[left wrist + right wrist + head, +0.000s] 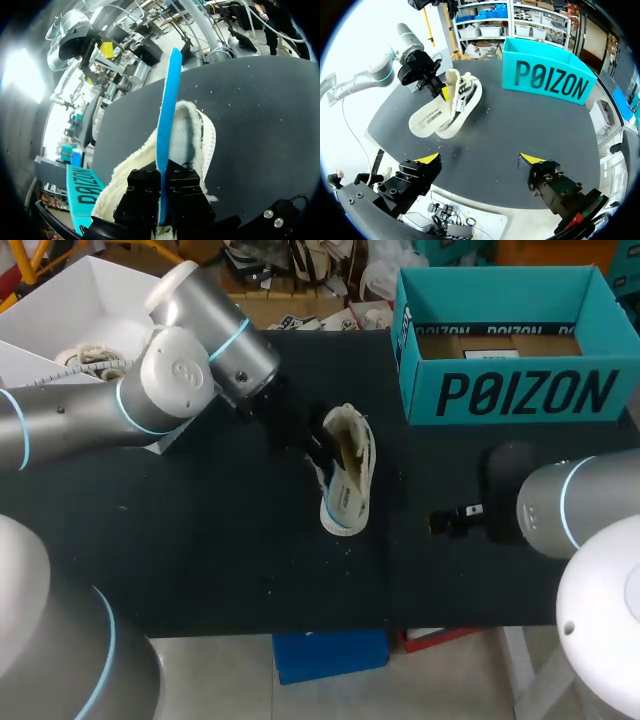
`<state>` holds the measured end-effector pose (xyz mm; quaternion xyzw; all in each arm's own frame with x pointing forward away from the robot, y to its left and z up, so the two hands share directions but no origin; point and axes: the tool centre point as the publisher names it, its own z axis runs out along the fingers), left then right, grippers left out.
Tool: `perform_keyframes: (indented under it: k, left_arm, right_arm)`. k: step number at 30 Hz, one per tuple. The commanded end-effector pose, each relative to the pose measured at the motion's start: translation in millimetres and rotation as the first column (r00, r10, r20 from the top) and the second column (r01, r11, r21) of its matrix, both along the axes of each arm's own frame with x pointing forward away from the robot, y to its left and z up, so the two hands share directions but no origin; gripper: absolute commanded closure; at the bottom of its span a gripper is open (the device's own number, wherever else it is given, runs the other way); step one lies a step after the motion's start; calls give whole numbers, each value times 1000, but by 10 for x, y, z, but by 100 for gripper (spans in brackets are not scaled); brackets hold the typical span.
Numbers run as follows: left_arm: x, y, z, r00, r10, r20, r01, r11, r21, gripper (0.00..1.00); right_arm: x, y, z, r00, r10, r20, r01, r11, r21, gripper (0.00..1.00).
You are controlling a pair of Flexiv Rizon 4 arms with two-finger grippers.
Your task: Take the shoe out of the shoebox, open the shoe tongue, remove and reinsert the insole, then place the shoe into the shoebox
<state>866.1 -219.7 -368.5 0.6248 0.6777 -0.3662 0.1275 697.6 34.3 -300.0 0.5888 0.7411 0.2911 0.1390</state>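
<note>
A white shoe (358,455) lies on the black table (200,540), left of the teal shoebox (510,390). My left gripper (318,452) is down at the shoe's opening. In the left wrist view it (161,200) is shut on the thin blue-backed insole (167,110), which stands on edge over the shoe (200,135). The right wrist view shows the insole's white printed face (427,120) leaning against the shoe (467,100), with the left gripper (440,89) on it. My right gripper (479,160) stands open and empty, well short of the shoe, high over the table (440,523).
The shoebox (547,75) stands open at the table's back right with cardboard inside. A white box (90,300) holding another light shoe sits at the back left, behind my left arm. Bare table lies between the shoe and my right gripper.
</note>
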Motion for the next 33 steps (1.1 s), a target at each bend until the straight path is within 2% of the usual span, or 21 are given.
perform_keyframes:
  k: [1,7,8,10,12,21,26,29,31,33]
  left_arm:
    - [31,3,-26,1000,11,11,-11,1000,9,100]
    - [58,-11,-100,1000,18,13,-18,1000,21,100]
    - [51,-14,-104,1000,18,15,-19,1000,26,82]
    - [18,-18,-95,1000,10,18,-10,999,30,23]
    - [-30,-12,-53,1000,0,30,-1,999,35,0]
    - [-275,35,169,995,-46,89,42,998,52,0]
    - [-425,37,165,992,-98,83,92,993,75,4]
    - [-467,53,119,992,-109,69,103,991,91,22]
    - [-501,66,92,991,-122,59,115,988,101,49]
    - [-539,79,69,989,-135,58,127,984,121,62]
  right_arm:
    - [-8,11,-16,1000,-2,5,2,1000,1,0]
    - [-8,11,-16,1000,-2,5,2,1000,1,0]
    - [-8,11,-16,1000,-2,5,2,1000,1,0]
    - [-8,11,-16,1000,-2,5,2,1000,1,0]
    - [-8,11,-16,1000,-2,5,2,1000,1,0]
    - [-8,11,-16,1000,-2,5,2,1000,1,0]
    - [-8,11,-16,1000,-2,5,2,1000,1,0]
    - [-8,11,-16,1000,-2,5,2,1000,1,0]
    - [-8,11,-16,1000,-2,5,2,1000,1,0]
    - [-8,11,-16,1000,-2,5,2,1000,1,0]
